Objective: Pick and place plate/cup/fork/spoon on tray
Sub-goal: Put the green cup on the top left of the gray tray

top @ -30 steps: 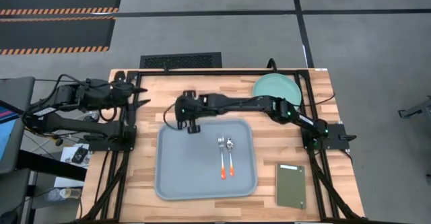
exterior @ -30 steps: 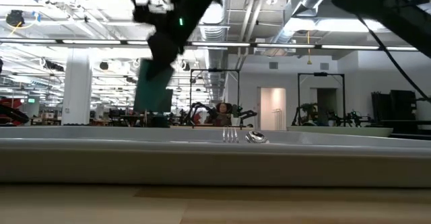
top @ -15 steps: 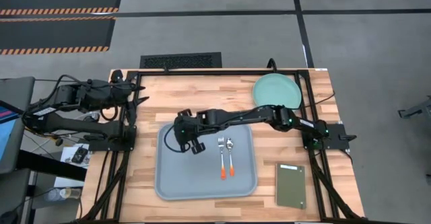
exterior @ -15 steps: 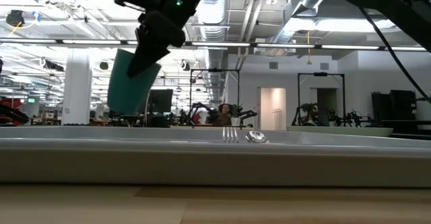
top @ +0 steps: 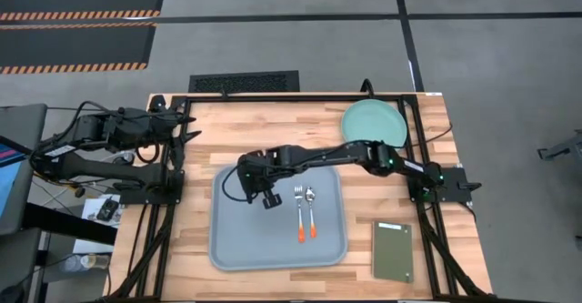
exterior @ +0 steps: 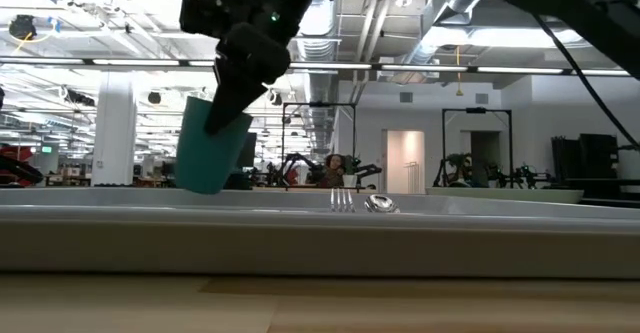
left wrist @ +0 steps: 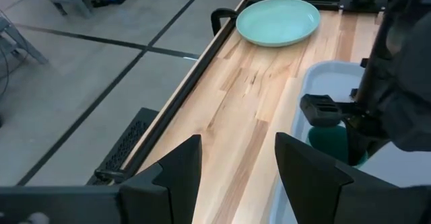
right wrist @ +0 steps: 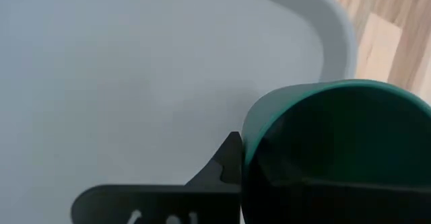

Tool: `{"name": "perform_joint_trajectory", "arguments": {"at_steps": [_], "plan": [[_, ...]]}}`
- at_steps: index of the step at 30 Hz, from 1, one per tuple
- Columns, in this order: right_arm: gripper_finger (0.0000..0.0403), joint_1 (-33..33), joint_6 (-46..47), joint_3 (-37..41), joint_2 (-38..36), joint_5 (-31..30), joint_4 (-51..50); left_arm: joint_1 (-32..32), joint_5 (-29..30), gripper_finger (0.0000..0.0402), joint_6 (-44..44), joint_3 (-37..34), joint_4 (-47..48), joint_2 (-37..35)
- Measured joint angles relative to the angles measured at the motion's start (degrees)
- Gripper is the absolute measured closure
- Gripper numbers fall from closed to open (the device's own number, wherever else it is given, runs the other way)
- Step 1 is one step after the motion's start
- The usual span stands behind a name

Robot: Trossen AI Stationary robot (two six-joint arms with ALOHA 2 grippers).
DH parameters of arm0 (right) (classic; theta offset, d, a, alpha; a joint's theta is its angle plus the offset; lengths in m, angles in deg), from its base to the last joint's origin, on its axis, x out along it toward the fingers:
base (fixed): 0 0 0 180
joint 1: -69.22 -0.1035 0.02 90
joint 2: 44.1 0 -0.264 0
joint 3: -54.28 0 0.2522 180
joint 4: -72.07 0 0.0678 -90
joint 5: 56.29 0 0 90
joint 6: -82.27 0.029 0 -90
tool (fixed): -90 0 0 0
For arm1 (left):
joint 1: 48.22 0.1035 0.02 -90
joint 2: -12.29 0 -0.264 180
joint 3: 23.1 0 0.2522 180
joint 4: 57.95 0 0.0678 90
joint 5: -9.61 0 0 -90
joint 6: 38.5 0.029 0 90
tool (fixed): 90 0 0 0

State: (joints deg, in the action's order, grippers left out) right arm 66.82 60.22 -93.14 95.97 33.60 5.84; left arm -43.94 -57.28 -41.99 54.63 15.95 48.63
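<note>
The right pincer was closed on the cup, gripping it by the rim and hanging it tilted just above the tray, mouth turned toward the wrist. The bare tray floor lay directly beneath it, so the coming move looked like a short lowering with the cup righted. The fork and spoon already lay in the tray, side by side, handles toward the near edge, just beside the cup. The plate sat on the desk's far right corner, nearer the right arm. The left pincer waited open at the left edge.
</note>
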Motion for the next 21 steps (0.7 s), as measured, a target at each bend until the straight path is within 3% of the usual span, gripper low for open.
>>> {"name": "perform_joint_trajectory", "arguments": {"at_steps": [9, 21], "plan": [[0.038, 1.8, 3.75, -0.05, 0.03, 3.69, 0.31, 0.0, 0.0, 0.0224, 0.07, 0.0, 0.04, 0.0], [0.0365, 1.76, 4.0, -0.07, 1.49, 3.75, 1.14, 0.0, -0.05, 0.0224, 0.22, 0.0, 0.84, 0.0]]}}
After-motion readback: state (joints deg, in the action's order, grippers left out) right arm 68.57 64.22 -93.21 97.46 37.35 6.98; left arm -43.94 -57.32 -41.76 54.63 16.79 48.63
